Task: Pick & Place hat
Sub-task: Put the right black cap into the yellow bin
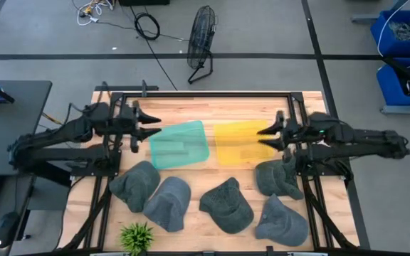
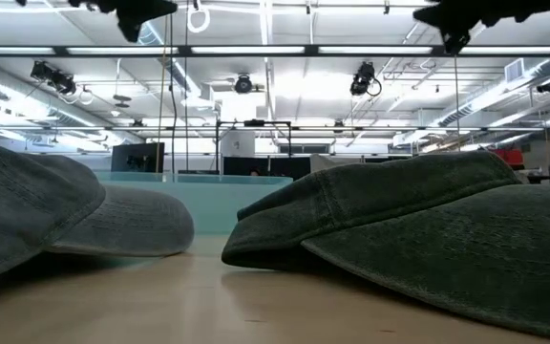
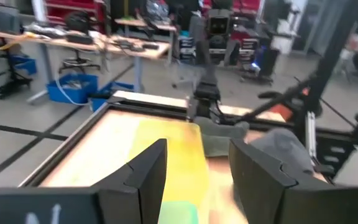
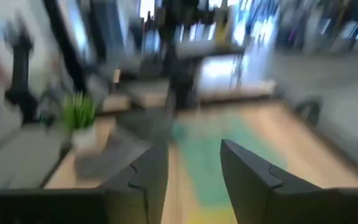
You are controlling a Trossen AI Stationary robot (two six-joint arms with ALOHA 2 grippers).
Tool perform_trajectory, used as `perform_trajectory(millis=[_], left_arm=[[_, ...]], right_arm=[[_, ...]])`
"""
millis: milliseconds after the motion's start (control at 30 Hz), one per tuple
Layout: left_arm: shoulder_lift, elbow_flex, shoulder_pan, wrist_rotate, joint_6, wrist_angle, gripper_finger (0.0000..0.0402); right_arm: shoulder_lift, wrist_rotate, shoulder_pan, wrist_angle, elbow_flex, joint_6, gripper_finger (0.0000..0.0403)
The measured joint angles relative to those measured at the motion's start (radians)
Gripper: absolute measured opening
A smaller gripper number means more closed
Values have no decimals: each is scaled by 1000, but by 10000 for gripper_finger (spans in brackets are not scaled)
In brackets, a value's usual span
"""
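Both my grippers are hanging spread and empty above the teal and yellow mats.

Only the high view is showing five hats; the nearest hat (image 1: pixel 277 176) is lying beside the yellow mat, just under my right gripper (image 1: pixel 267 135); my left gripper (image 1: pixel 152 125) is hovering at the teal mat's edge.

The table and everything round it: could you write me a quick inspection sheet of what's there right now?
Surface: wooden table in a dark frame.
Job's things: five grey hats along the near side, one at the far left and one under the right arm; a teal bin and a yellow bin side by side behind them, both empty.
Clutter: small green plant at the table's near left edge.
Grippers: left gripper open, above the teal bin's edge; right gripper open, above the yellow bin's edge; neither holds anything.
Cables: black coil and white cables on the floor.
Surroundings: floor fan, blue crates.
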Motion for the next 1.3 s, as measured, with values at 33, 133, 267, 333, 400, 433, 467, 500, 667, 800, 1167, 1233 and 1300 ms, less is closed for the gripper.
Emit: perform_trajectory(millis=[33, 133, 267, 333, 400, 433, 467, 500, 667, 800, 1167, 1233, 1300], left_arm=[[26, 17, -14, -2, 9, -1, 177], [79, 46, -48, -27, 25, 1, 177], [116, 50, -67, -49, 68, -3, 177], [129, 50, -71, -50, 77, -2, 177], [143, 50, -71, -53, 72, -1, 177], [149, 50, -71, -53, 71, -1, 177], [151, 50, -71, -53, 71, -2, 177], [157, 50, -71, -53, 71, 0, 177], [180, 50, -71, -53, 47, 0, 177], [190, 50, -71, -54, 38, 2, 177], [193, 50, -71, -54, 38, -11, 177], [193, 50, -71, -54, 38, -18, 177], [193, 50, -71, -54, 39, -22, 177]], right_arm=[[45, 6, 20, -46, 25, -1, 153], [161, 0, 77, -231, 100, -7, 153], [277, -10, 128, -515, 194, 9, 149], [313, -6, 149, -522, 206, 35, 149], [347, -13, 158, -562, 241, 151, 149], [365, -5, 158, -613, 256, 223, 150], [383, 24, 158, -671, 267, 327, 151], [399, 60, 157, -718, 275, 446, 151], [448, 25, 177, -966, 271, 965, 143], [471, -25, 220, -1137, 237, 1178, 131], [474, -75, 316, -862, 58, 1416, 121], [474, -74, 319, -825, 20, 1423, 121], [473, -65, 319, -794, -18, 1423, 121]])
